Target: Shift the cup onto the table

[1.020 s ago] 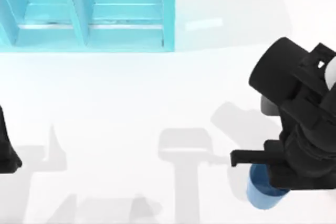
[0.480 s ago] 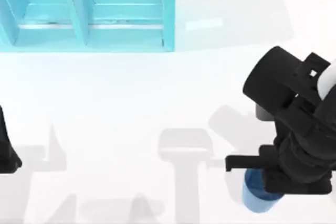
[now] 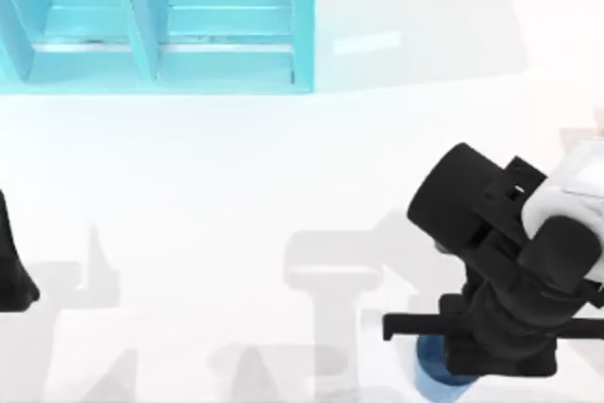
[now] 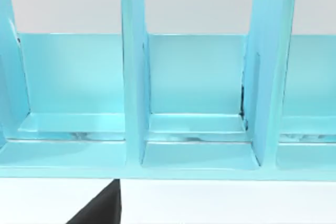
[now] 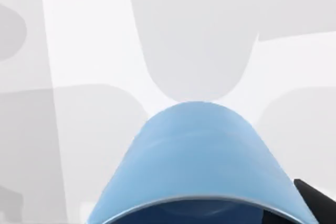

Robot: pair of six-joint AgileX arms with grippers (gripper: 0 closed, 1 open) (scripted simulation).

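jaws on the right gripper (image 3: 444, 351) sit over the cup (image 3: 436, 377), but whether they pinch it or stand apart cannot be told. the blue cup is at the near right of the white table (image 3: 236, 167), mostly hidden under the black arm; the wrist view looks down its wall (image 5: 199, 150). left arm (image 3: 14, 271) is parked at the left edge, well apart from the turquoise shelf (image 3: 160, 25).

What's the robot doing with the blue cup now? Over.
Right gripper over the cup, near table edge. Left arm parked at left. Nothing in the way.
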